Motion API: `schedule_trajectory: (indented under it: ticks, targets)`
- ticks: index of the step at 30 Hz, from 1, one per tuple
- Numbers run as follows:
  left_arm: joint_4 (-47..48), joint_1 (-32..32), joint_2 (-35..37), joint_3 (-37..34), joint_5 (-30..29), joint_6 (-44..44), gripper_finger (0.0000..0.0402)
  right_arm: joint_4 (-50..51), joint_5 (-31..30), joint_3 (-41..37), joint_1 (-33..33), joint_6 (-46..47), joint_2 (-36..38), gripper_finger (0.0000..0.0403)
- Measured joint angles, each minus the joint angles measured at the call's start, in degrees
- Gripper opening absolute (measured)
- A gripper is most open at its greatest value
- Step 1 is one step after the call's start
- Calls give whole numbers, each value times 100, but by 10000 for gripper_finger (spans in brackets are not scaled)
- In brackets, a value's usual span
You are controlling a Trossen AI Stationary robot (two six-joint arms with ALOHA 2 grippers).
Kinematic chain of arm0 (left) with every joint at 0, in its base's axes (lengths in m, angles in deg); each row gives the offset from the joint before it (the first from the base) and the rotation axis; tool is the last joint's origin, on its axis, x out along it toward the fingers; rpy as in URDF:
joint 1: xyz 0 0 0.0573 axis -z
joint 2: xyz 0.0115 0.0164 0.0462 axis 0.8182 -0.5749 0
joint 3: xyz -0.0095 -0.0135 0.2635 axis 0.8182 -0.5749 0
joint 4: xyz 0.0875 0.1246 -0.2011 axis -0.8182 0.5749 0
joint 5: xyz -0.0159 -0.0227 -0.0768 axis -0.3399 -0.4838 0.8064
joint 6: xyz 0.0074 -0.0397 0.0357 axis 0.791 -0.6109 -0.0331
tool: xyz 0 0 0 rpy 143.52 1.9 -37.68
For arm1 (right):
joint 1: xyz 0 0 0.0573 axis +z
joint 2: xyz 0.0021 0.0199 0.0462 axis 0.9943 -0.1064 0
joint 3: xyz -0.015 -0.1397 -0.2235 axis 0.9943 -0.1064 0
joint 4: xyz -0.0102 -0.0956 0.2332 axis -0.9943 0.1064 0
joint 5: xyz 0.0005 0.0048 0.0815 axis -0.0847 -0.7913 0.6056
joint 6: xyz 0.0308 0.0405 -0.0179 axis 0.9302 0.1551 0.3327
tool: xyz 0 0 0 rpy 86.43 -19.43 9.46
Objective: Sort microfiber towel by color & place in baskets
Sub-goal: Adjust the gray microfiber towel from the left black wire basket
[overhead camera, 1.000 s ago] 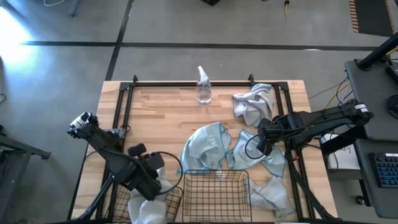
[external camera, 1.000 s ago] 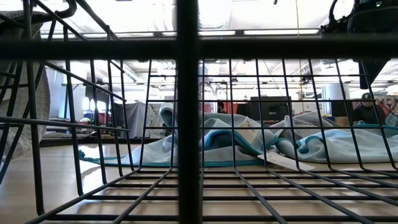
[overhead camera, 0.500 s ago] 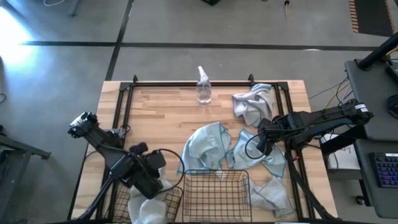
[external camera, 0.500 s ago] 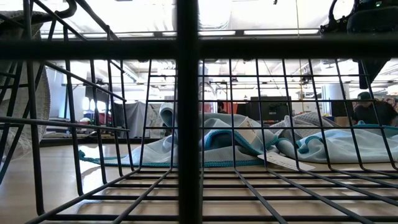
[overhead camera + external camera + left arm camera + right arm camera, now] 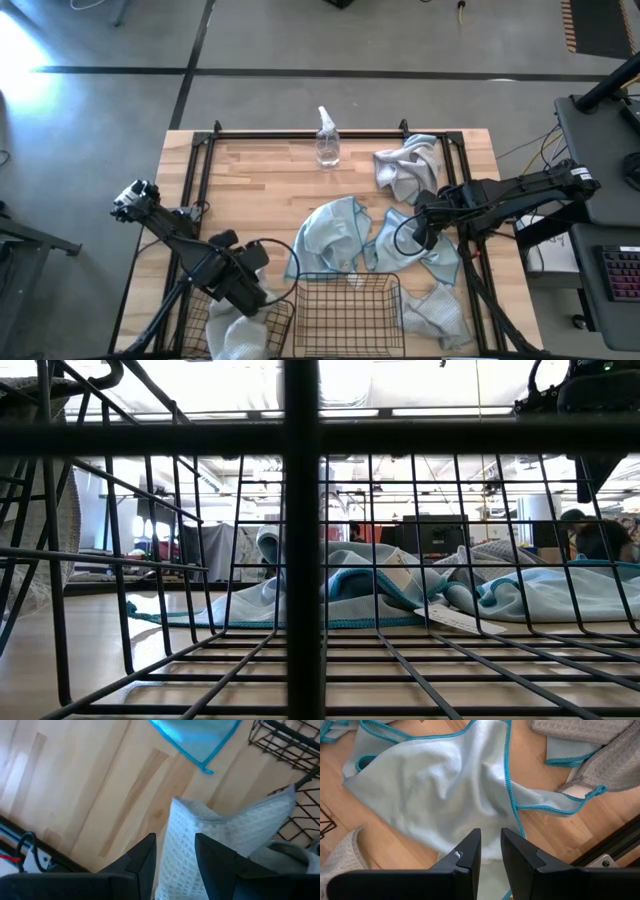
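**Left arm shifts at the basket; right arm unmoved**

Compared with a second ago, the left hand (image 5: pixel 243 290) has shifted slightly over the left basket (image 5: pixel 272 325), its fingers (image 5: pixel 145 857) part open and empty above a grey towel (image 5: pixel 220 835) that hangs into the basket. The right hand (image 5: pixel 408 237) has not moved: it hovers above a blue towel (image 5: pixel 440 790) on the tabletop (image 5: pixel 260 180), fingers a little apart, holding nothing. The middle basket (image 5: pixel 348 310) and the other towels lie as before.

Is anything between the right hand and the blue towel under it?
Nothing visible: the right hand hangs directly over the blue towel, with only open air between its fingers and the cloth.
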Motion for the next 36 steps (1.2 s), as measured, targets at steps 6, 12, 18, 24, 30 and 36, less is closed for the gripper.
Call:
schedule_trajectory:
  ticks: [6, 12, 18, 24, 30, 36]
  targets:
    - [66, -148, 2, 0, -344, 16, 120, -40, 1, -2, 0, 68, 0, 68]
    - [21, -146, 4, -48, -259, 31, 120, -60, 2, -2, 7, 195, 0, 68]
    - [-140, -151, 4, -537, 203, 31, 120, -61, 2, 0, 7, 305, 0, 68]
    - [-929, -144, 0, -743, 368, 187, 120, -76, 2, -1, 7, 462, 0, 68]
    - [-1096, -144, 0, -743, 408, 250, 120, -77, 2, 0, 7, 612, 0, 68]
    - [-1451, -118, 0, -743, 817, 80, 120, -77, 0, 0, 7, 486, 0, 68]
